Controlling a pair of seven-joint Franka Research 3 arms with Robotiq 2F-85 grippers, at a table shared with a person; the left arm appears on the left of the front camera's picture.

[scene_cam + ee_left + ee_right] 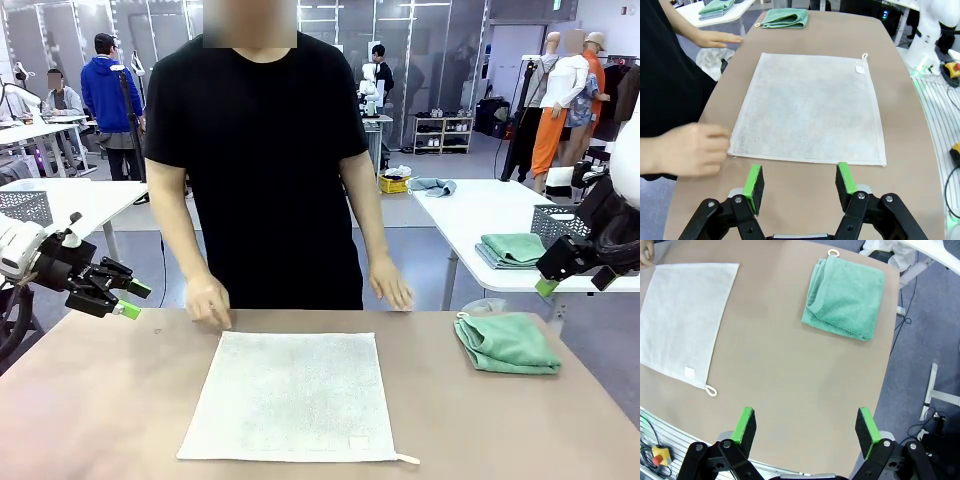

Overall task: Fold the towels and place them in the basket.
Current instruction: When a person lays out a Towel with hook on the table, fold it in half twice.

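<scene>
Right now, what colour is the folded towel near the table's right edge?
Mint green; the folded towel shows best in the right wrist view.

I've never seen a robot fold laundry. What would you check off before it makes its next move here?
1. White towel spread flat on the table: ok.
2. Left gripper open and empty: ok.
3. Right gripper open and empty: ok.
4. Person's hands clear of the white towel: not ok, one hand rests right at its far corner.
5. Green towel folded, lying apart from the white one: ok.
</scene>
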